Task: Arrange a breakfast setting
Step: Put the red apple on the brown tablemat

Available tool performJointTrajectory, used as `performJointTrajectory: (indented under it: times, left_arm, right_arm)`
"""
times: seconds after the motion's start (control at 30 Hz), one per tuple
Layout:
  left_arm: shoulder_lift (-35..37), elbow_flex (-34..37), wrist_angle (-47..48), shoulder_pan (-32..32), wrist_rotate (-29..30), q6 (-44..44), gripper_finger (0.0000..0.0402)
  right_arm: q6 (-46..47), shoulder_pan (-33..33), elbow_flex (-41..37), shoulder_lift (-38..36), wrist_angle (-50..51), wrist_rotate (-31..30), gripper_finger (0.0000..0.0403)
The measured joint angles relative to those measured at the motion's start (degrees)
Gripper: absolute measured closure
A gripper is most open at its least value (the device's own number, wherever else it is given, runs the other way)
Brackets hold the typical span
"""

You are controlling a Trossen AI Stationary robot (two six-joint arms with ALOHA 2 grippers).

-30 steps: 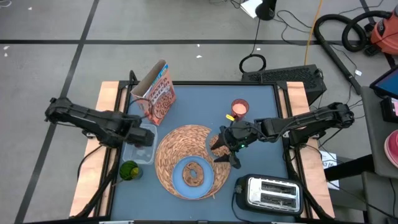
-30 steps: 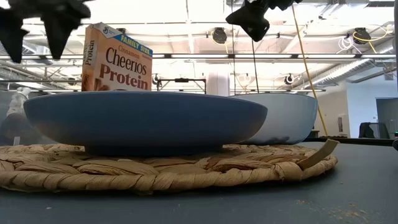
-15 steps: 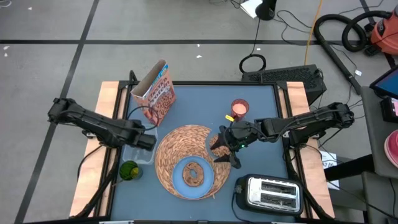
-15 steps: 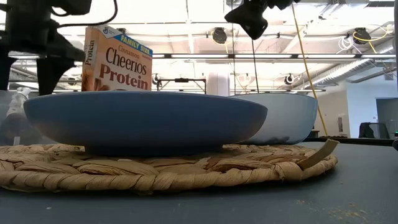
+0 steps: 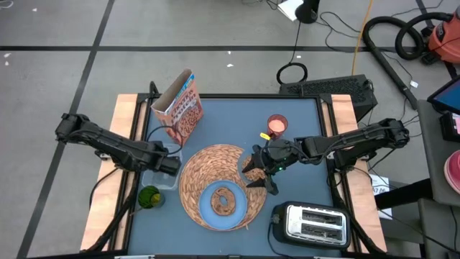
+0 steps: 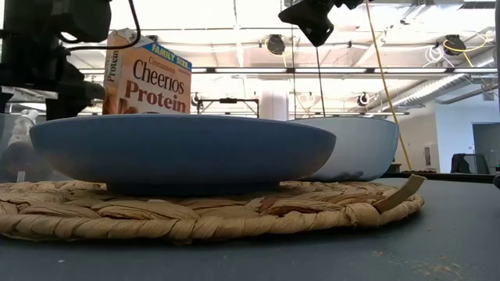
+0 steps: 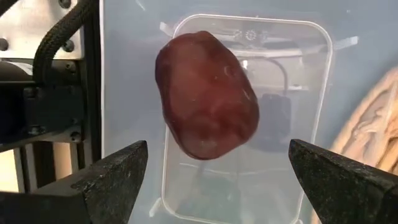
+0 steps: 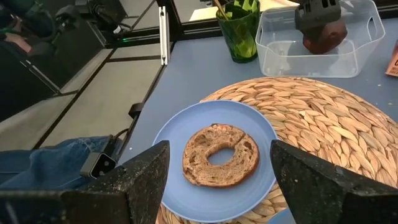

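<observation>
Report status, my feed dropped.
Left gripper open over dark-red item in clear container. Right gripper part open at placemat's right edge. Nothing blocking.

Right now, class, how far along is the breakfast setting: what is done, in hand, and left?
Done: plate on the placemat, bread on it. In hand: the open left gripper straddles the red item in its tub, not yet gripping; the right gripper waits part open at the placemat's edge. Left: probably bringing that item and the cereal box to the setting.
</observation>
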State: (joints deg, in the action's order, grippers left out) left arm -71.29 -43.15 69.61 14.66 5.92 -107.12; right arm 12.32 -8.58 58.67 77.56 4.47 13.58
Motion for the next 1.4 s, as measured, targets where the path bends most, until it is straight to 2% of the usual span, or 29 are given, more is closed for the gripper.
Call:
performJointTrajectory:
  times: [0.2,0.8,1.4]
  left_arm:
    - [0.02,2.64,-3.86,0.00,0.22,-1.47,0.0007]
    - [-0.17,3.29,-3.90,0.00,2.27,-5.71,0.0007]
    - [-8.45,3.29,-6.83,-0.04,1.68,-3.80,0.0008]
  right_arm:
    - [0.00,0.00,0.00,0.00,0.02,0.00,0.0133]
    - [0.00,0.00,0.03,0.00,0.04,0.00,0.0133]
    - [0.00,-0.02,0.04,0.00,0.09,0.00,0.0133]
